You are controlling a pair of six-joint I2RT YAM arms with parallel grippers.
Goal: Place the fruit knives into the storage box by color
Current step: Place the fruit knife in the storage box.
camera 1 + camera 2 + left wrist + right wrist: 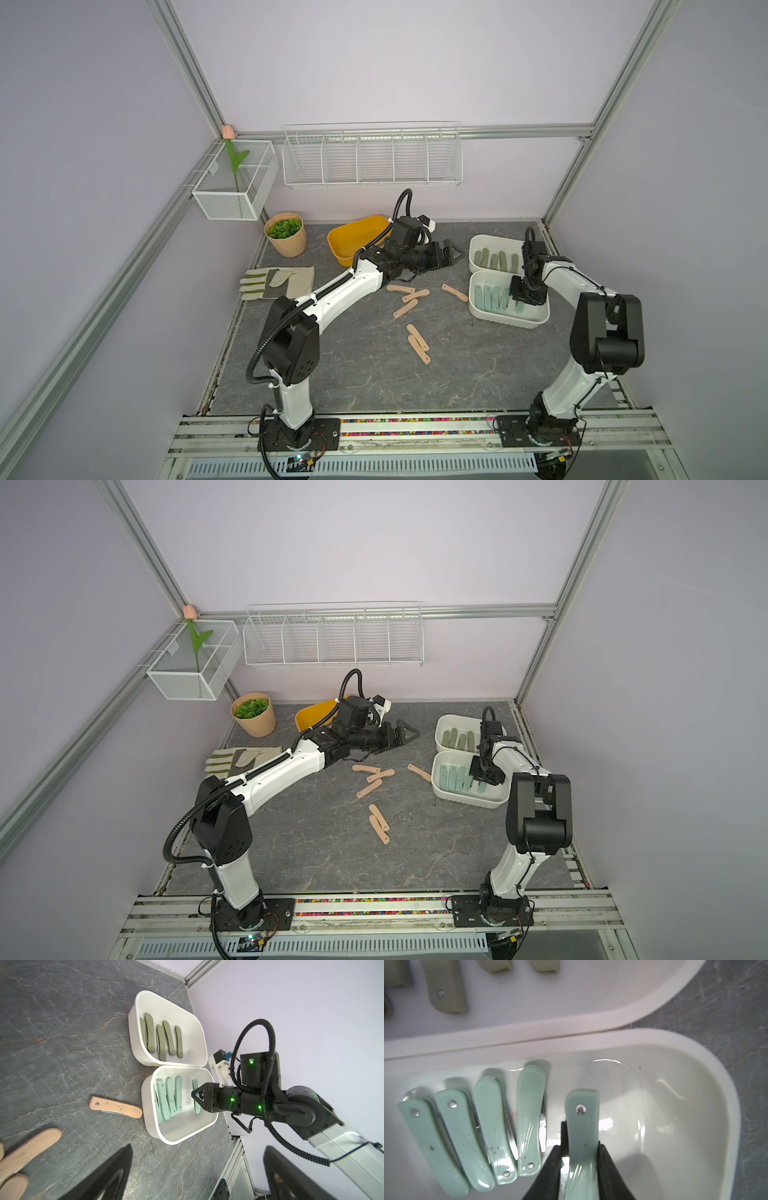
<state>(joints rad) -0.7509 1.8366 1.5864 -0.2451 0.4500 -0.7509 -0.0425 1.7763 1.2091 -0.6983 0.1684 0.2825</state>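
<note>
**One mint knife in the jaws, six peach ones waiting**

One mint knife (581, 1126) sits flat between the narrowed jaws of the right gripper (580, 1147), pinched at about mid-length, its riveted end pointing away from the wrist. It hangs inside the near white box (664, 1038), just beside four mint knives (492, 1126) lying in a row; whether it touches the floor I cannot tell.

Let go like this, it should come to rest flat on the box floor. The fingers might also nudge the nearest knife as they spread.

Olive knives (162, 1039) fill the far white box (166, 999). Six peach knives (409, 309) lie loose on the table. The left gripper (455, 254) is spread wide and empty, above the table by the yellow tub (357, 241).
</note>
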